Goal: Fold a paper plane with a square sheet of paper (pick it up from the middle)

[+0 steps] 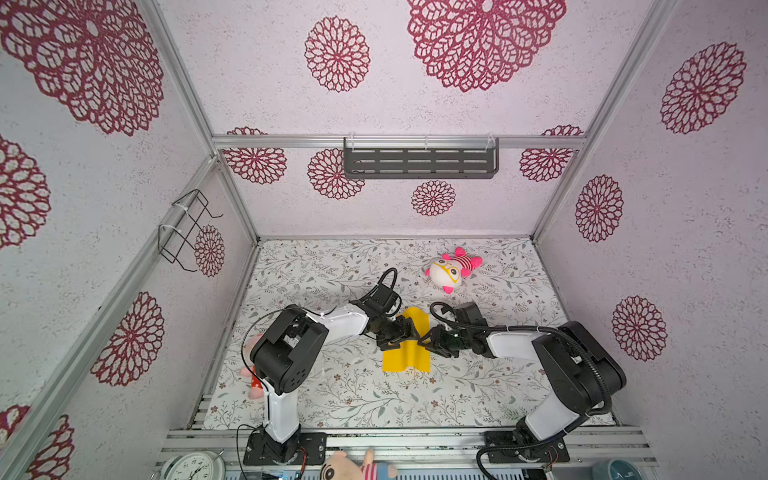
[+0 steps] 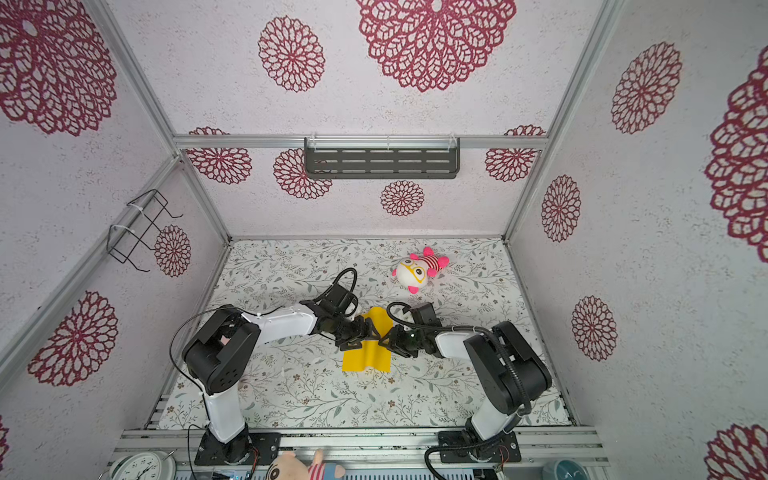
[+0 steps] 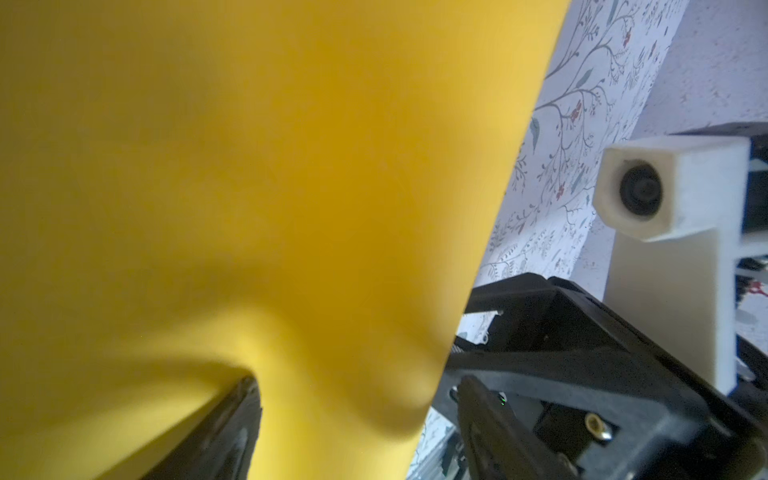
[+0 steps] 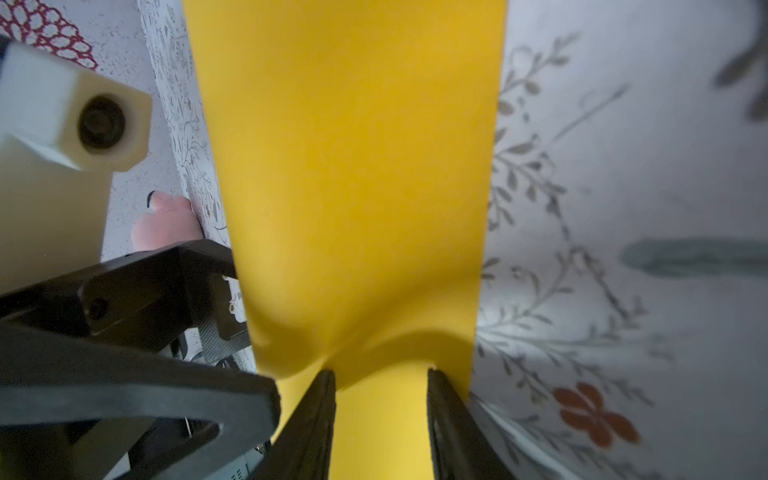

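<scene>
**Sheet.** You have the square sheet of paper (image 1: 406,362) near the middle of the floral table cover (image 1: 332,399). It is plain yellow-orange and reads as a sheet, not a dart. In both top views (image 2: 365,362) its near end lies broad on the cover. The middle strip is bowed and partly hidden under both grippers. You cannot tell from these views whether the middle is clear of the cover.

**Left gripper** (image 1: 409,332). It reaches in from the left onto the sheet's mid-line (image 2: 372,332). In the left wrist view the jaws stand apart (image 3: 357,386). One finger (image 3: 224,432) presses against the yellow (image 3: 249,166), which dimples around its tip. The sheet's edge runs between the two fingers. Log it as released, with nothing clamped.

**Right gripper** (image 1: 428,340). It comes in from the right, with its tips just beside the left gripper's (image 2: 386,338). In the right wrist view (image 4: 380,374) both fingers (image 4: 320,424) are planted on the sheet (image 4: 345,166) with a clear gap between them. The paper rises in a soft ridge from that gap. The jaws are parted and not closed on the paper.

**Surroundings.** The pink-and-white plush toy (image 1: 451,270) lies well apart from the sheet, toward the back wall (image 2: 419,270). A second pink plush (image 1: 253,376) sits at the cover's left edge, mostly hidden by the left arm. It also shows in the right wrist view (image 4: 166,224).
</scene>
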